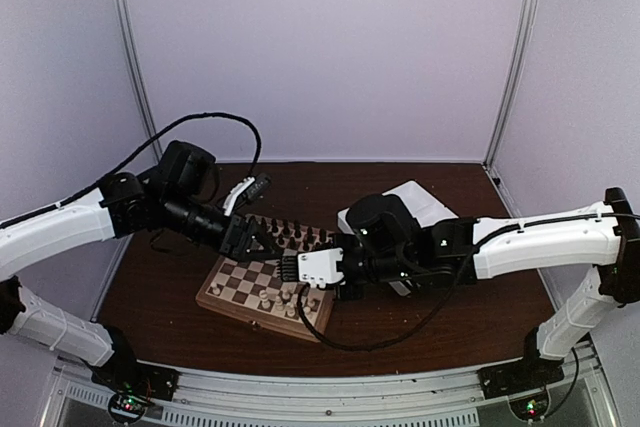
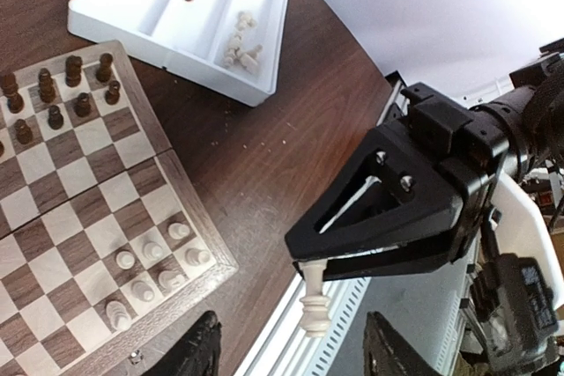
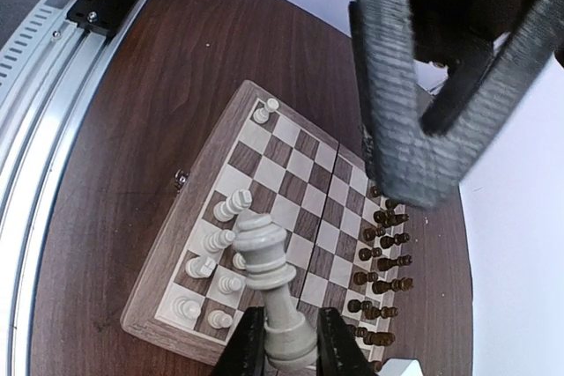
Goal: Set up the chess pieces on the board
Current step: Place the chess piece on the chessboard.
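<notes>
One cream piece (image 3: pixel 267 261) clamped in right end effector (image 3: pixel 291 345) | left end effector (image 2: pixel 295 350) open | set upright, mid-square, on board (image 3: pixel 300 173)

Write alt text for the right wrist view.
The right end effector grips a cream chess piece by its base above the board. Other cream pieces stand along its left end, dark pieces along its right, and the left arm looms at upper right.

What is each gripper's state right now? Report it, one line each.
Left gripper: open, holding nothing.
Right gripper: shut on a cream chess piece.
</notes>
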